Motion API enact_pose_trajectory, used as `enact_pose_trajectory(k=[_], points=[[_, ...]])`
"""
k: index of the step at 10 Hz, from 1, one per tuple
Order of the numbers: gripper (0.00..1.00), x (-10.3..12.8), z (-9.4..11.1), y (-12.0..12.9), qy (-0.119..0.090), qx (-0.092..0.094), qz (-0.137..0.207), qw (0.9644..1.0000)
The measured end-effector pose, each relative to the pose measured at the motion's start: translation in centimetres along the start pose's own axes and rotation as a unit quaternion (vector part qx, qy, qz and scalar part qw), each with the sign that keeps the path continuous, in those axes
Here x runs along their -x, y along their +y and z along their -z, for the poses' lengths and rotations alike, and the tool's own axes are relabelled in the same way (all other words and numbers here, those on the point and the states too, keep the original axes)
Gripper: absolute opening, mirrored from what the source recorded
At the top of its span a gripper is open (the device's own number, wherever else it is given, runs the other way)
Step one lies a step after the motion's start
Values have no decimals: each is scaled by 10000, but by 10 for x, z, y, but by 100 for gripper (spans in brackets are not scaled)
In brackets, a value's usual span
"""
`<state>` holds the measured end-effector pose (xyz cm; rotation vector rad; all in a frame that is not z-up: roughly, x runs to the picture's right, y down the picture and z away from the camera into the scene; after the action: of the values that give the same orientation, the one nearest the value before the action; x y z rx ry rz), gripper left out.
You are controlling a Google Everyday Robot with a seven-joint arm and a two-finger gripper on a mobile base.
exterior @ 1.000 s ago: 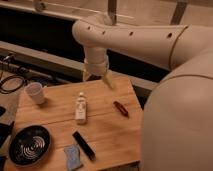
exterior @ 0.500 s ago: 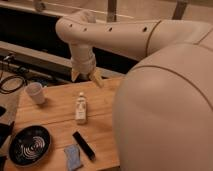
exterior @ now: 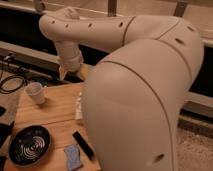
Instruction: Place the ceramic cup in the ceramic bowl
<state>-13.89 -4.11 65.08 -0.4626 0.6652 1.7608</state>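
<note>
The gripper (exterior: 72,75) hangs over the far edge of the wooden table (exterior: 56,102), jaws apart and empty (so nothing is done yet). Below it, toward the picture's left, the ceramic cup (exterior: 35,93) stands upright. In front of the cup waits the ceramic bowl (exterior: 30,145), unfilled. A white bottle (exterior: 78,107) stands in front of the gripper, while a black bar (exterior: 82,145) and a blue sponge (exterior: 73,157) lie farther off, probably clear of the path.
</note>
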Motion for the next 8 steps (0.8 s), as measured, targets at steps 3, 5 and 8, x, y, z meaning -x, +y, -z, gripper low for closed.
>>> enact_pose_trajectory(k=[3, 5, 8], points=[[80, 3, 1, 16, 45, 20, 107, 9999], [80, 18, -3, 12, -64, 224, 323, 9992], [80, 21, -12, 25, -304, 607, 698, 9952]])
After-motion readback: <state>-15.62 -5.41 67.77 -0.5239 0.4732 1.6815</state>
